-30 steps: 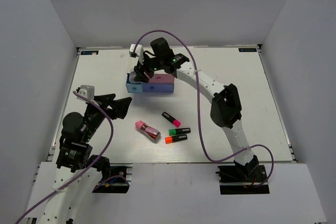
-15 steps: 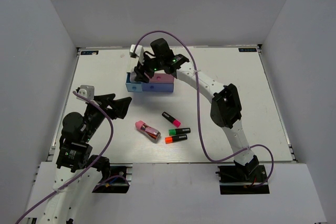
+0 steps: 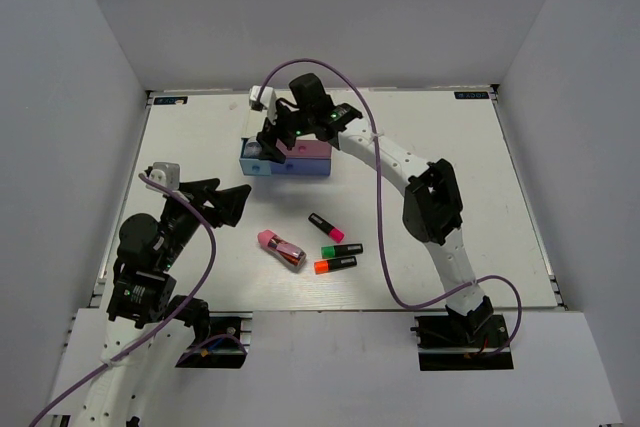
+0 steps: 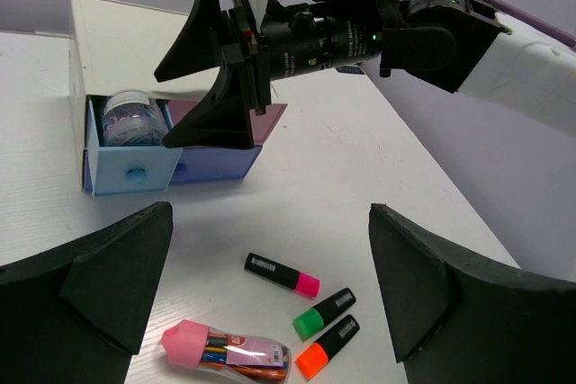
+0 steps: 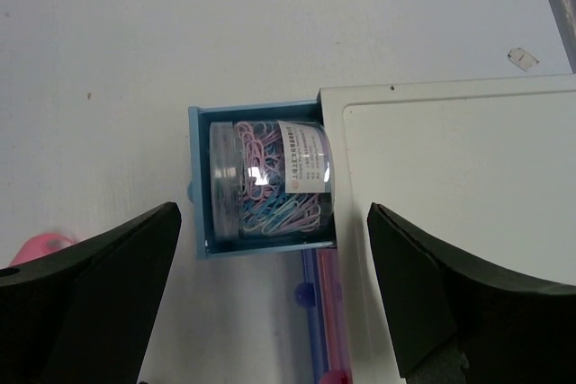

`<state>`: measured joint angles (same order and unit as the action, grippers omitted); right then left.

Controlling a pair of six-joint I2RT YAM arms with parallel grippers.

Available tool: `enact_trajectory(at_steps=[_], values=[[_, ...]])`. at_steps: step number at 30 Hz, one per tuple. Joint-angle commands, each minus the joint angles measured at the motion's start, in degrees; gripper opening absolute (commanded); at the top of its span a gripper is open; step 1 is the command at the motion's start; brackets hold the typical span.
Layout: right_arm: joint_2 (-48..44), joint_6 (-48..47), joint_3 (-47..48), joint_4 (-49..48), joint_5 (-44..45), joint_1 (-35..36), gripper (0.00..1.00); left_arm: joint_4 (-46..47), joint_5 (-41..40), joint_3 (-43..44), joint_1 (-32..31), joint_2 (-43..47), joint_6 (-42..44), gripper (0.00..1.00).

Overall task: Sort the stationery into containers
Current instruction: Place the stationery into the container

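The white-topped drawer unit (image 3: 300, 150) stands at the table's far middle. Its light blue drawer (image 5: 200, 182) is pulled open and holds a clear box of pink and blue paper clips (image 5: 270, 182). My right gripper (image 5: 272, 222) hangs open and empty just above that drawer; it also shows in the top view (image 3: 268, 137). The pink marker (image 4: 282, 275), green marker (image 4: 324, 313), orange marker (image 4: 328, 346) and the pink-capped pen tube (image 4: 227, 353) lie on the table. My left gripper (image 4: 270, 213) is open and empty, above and short of them.
The periwinkle drawer (image 4: 211, 166) and pink drawer (image 3: 310, 150) sit beside the blue one, slightly out. The right arm (image 3: 400, 162) arches over the table's middle right. Grey walls enclose the white table (image 3: 450, 197).
My right gripper has shifted slightly to the right above the blue drawer, and the clip box now shows in it. The left arm has not moved.
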<state>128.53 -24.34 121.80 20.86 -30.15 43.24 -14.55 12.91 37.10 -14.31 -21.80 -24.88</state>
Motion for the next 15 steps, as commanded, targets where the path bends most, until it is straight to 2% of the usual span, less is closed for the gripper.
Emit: enact_trajectory(at_steps=[1, 15], values=[[-6.3, 0.9, -2.0, -2.0, -1.8, -0.1, 0.90, 0.7, 0.7, 0.0, 0.4, -0.8, 0.4, 1.00], [-12.5, -0.4, -10.6, -5.1, 0.7, -0.6, 0.90, 1.3, 1.2, -0.5, 0.4, -2.5, 0.4, 1.00]])
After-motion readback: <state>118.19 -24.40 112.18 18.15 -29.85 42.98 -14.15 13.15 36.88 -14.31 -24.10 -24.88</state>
